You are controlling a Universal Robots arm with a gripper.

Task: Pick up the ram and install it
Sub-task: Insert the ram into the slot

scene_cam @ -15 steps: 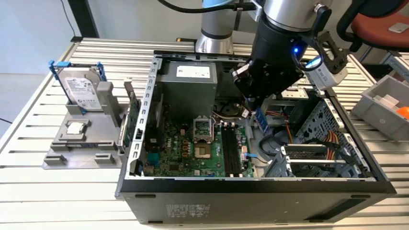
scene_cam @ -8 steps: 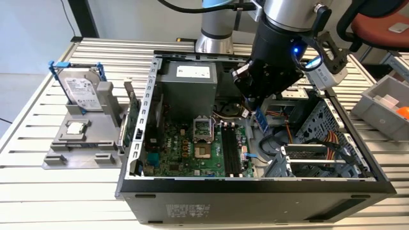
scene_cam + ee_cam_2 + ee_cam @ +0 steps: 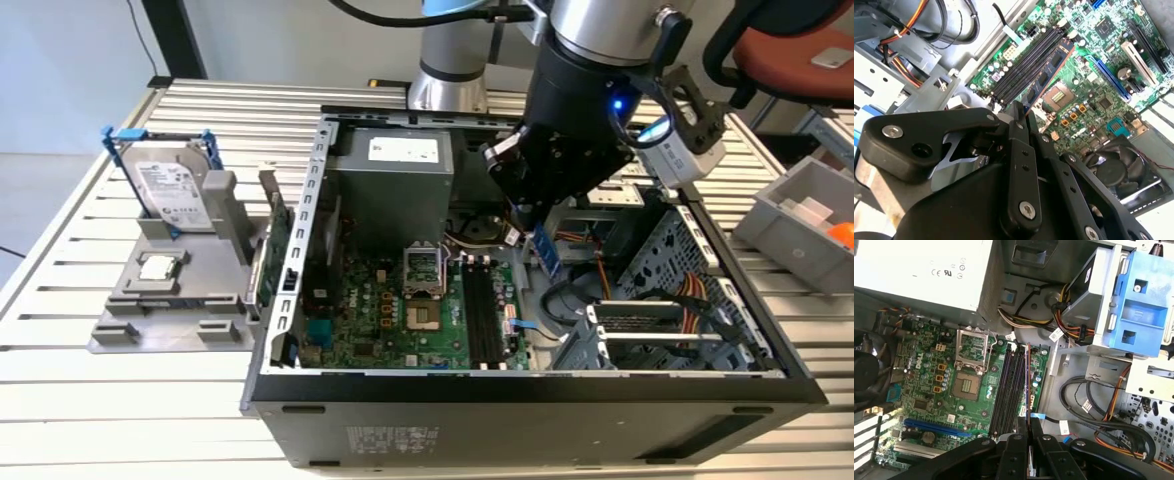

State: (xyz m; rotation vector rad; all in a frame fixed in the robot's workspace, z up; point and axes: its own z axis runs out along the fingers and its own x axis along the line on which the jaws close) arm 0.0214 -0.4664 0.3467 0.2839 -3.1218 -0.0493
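An open desktop computer case (image 3: 534, 385) lies on its side on a slatted metal worktop (image 3: 107, 400), its green motherboard (image 3: 387, 320) facing up. A robot arm reaches down into the case from above. Its black end effector (image 3: 541, 238) hangs over the middle of the case, well above and to one side of the row of long black memory slots (image 3: 483, 310).

The end effector is closed narrowly on the ram (image 3: 547, 253), a thin dark-blue stick held on edge between the fingers. In the exterior view a short blue piece of it pokes out below the fingertips. In the second wrist view the ram (image 3: 1049, 75) runs out from the end effector (image 3: 1021, 114) along the slots (image 3: 1024, 65), parallel to them; it does not touch them. In the first wrist view the ram (image 3: 1028, 390) shows as a thin edge rising from the end effector (image 3: 1028, 422) beside the slots (image 3: 1009, 390).

Beside the slots, away from the end effector, sits the square processor socket (image 3: 967, 386). A grey power supply box (image 3: 394, 175) lies beyond it. Outside the case, well apart from the end effector, a silver hard drive (image 3: 171, 192) in a blue frame stands in a grey holder (image 3: 174, 300).
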